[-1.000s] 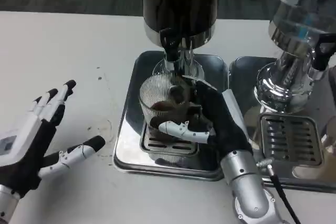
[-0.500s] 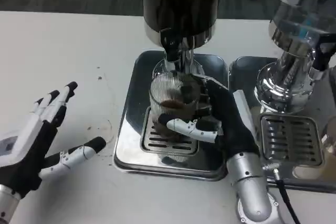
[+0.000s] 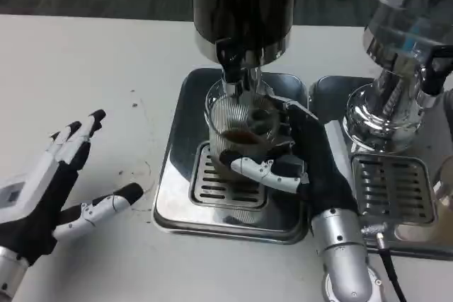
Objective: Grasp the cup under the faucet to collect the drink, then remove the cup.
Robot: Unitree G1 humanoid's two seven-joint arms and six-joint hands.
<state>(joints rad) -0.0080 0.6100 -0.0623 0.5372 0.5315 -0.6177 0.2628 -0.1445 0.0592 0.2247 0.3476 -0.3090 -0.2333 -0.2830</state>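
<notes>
Bare table point(image 3: 106, 54) lies open left of the tray point(image 3: 177, 175); the second dispenser point(image 3: 396, 104) crowds the right.

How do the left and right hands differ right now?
The right hand wraps the ribbed clear glass cup under the dark dispenser's faucet; the left hand holds nothing. The right hand's fingers curl around the cup, while the left hand's are spread apart. The right hand is over the steel drip tray; the left is over the white table. Both have white and black fingers on silver forearms.
</notes>
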